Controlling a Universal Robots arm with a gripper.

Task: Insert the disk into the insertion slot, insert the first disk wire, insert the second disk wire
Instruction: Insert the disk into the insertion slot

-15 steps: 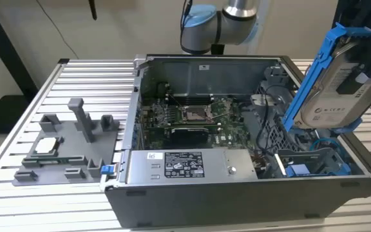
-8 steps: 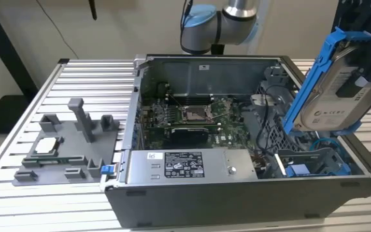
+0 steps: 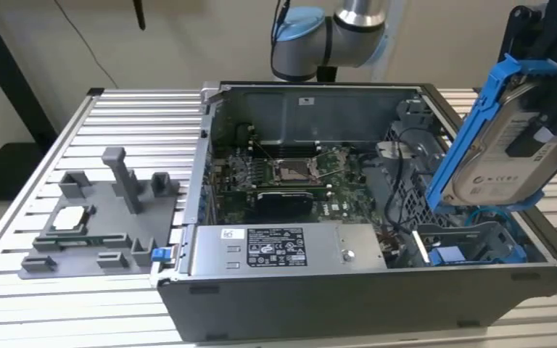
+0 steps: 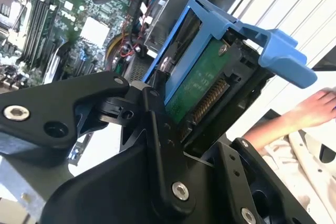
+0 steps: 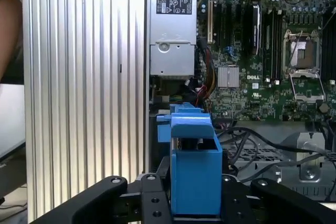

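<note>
In the exterior view my gripper (image 3: pixel 547 134) is shut on the disk (image 3: pixel 499 163). The disk is a silver drive with a white label in a bright blue carrier, held steeply tilted in the air. It hangs over the case's corner at the exterior view's right, just above the insertion slot (image 3: pixel 472 245), a grey bay with blue rails. In the second wrist view the disk's green underside (image 4: pixel 202 90) sits between the black fingers (image 4: pixel 157 145). The blue carrier (image 5: pixel 194 174) rises from the gripper (image 5: pixel 195 205) in the first wrist view. A thin blue cable (image 3: pixel 484 212) curls beside the slot.
The open computer case (image 3: pixel 356 290) holds a motherboard (image 3: pixel 289 177), a grey labelled power-supply box (image 3: pixel 283 248) and loose black wires (image 5: pixel 247 140). A grey fixture with parts (image 3: pixel 104 217) stands on the slatted table at the exterior view's left. A person's hand (image 4: pixel 310 111) rests beyond the case.
</note>
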